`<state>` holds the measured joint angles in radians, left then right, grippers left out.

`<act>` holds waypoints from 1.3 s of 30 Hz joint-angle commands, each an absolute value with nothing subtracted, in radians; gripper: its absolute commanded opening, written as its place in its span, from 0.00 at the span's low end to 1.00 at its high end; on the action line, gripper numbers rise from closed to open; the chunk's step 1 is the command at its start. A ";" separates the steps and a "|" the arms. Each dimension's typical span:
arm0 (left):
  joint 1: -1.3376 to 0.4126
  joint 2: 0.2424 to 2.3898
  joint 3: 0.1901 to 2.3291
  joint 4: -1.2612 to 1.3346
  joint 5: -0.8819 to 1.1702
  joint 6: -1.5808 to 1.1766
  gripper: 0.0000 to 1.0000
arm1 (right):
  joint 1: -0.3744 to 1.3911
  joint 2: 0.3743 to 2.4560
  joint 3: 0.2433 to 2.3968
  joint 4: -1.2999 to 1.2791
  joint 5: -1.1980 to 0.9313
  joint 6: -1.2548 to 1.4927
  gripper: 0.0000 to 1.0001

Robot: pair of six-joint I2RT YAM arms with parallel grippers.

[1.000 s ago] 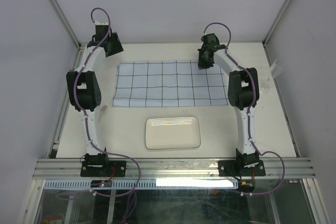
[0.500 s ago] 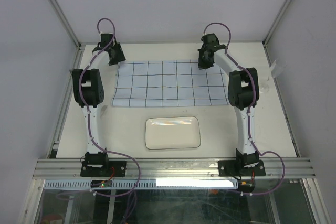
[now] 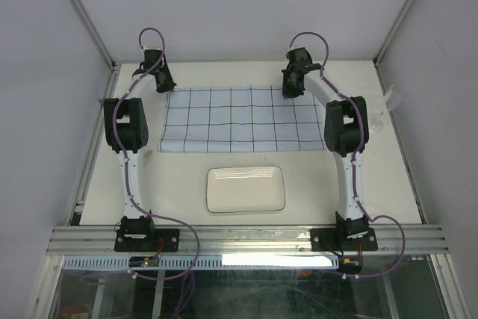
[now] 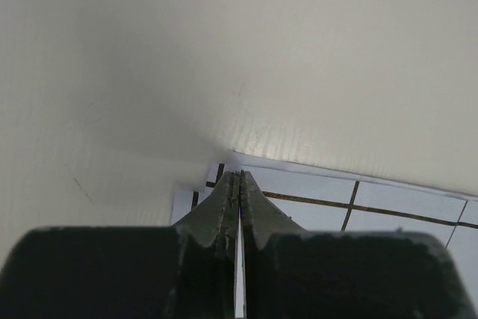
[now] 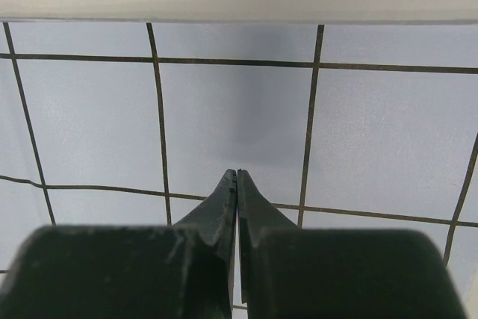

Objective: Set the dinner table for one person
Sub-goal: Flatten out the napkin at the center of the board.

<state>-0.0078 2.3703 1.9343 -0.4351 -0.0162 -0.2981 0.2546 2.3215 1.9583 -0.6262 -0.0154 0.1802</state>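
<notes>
Presently listed, largest first.
1. Dinner table worktop point(image 3: 179, 184): cream-white, matte, rail-edged. It lies under the cloth and extends beyond it on every side.
2. Cloth point(image 3: 243, 119): pale blue with dark grid lines, spread out. All positions here are given relative to it.
3. Plate point(image 3: 246, 189): white, rectangular, with rounded corners. It sits near the cloth's near edge, apart from it, about mid-width.
4. Left jaws: clenched tip to tip at the cloth's far-left corner. Whether cloth is pinched between them cannot be told.
5. Right jaws: clenched, tips over the cloth, one grid row in from its far edge, toward its right end. Grasp likewise unclear.
</notes>
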 commanded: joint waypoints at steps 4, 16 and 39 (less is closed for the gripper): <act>-0.018 2.359 1.920 -0.391 0.000 -0.294 0.00 | 0.253 2.246 1.977 -0.612 -0.009 0.167 0.00; -0.019 2.297 1.896 -0.420 -0.074 -0.255 0.53 | 0.253 2.247 1.979 -0.611 -0.015 0.170 0.00; -0.060 2.432 1.977 -0.476 -0.117 -0.235 0.31 | 0.241 2.247 1.972 -0.604 -0.009 0.162 0.00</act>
<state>-0.0380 2.3898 1.9423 -0.4458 -0.0986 -0.2600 0.2508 2.3215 1.9579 -0.6266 -0.0147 0.1764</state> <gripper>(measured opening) 0.318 0.005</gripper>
